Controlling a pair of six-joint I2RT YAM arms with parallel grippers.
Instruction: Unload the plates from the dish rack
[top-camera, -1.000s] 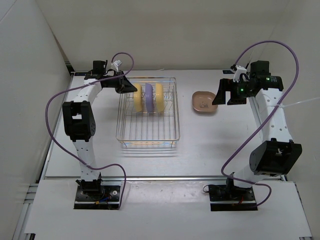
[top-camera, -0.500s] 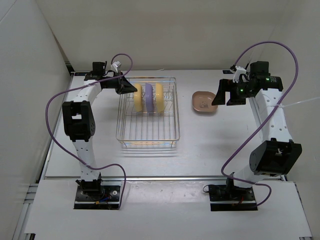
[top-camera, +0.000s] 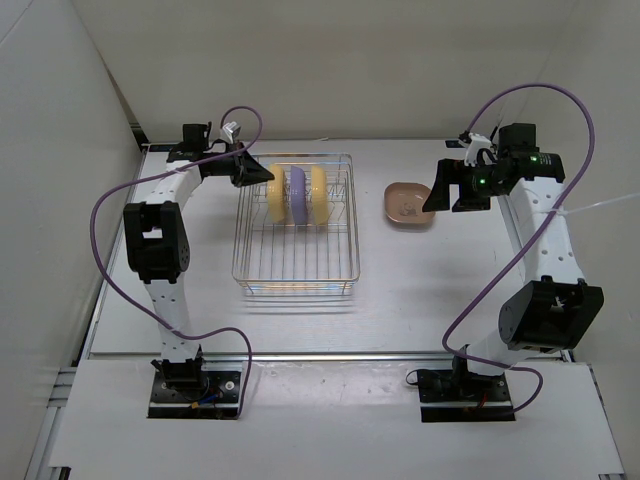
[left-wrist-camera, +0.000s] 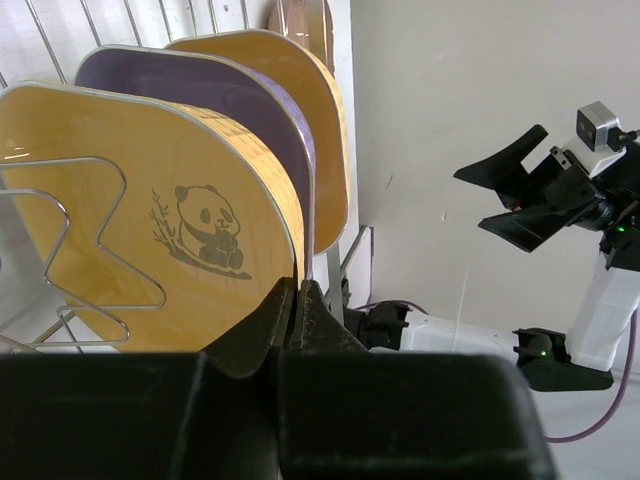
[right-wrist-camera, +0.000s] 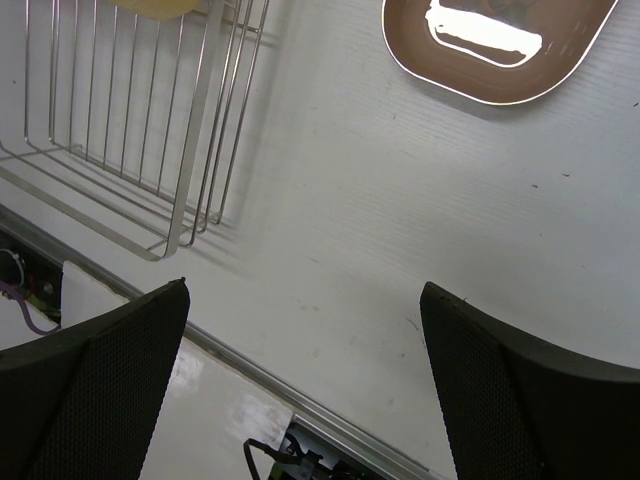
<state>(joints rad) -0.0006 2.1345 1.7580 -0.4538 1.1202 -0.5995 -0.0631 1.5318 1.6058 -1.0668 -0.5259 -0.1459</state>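
The dish rack (top-camera: 297, 262) stands mid-table with three plates upright at its far end: a yellow plate (top-camera: 274, 201), a purple plate (top-camera: 297, 194) and a second yellow plate (top-camera: 319, 194). My left gripper (top-camera: 263, 175) is at the rack's far left corner, shut on the rim of the near yellow plate (left-wrist-camera: 150, 250), which bears a panda print. Behind it stand the purple plate (left-wrist-camera: 235, 115) and the other yellow plate (left-wrist-camera: 305, 95). The tan-pink plate (top-camera: 408, 204) lies flat on the table right of the rack. My right gripper (top-camera: 440, 196) hovers open and empty beside it; the plate also shows in the right wrist view (right-wrist-camera: 500, 45).
White walls enclose the table at the back and left. The rack's wire side (right-wrist-camera: 190, 120) shows at the left of the right wrist view, with bare table between it and the tan-pink plate. Purple cables loop above both arms.
Almost nothing. The left wrist has shifted very slightly at the yellow plate's edge. The plates and the right arm stay where they were.
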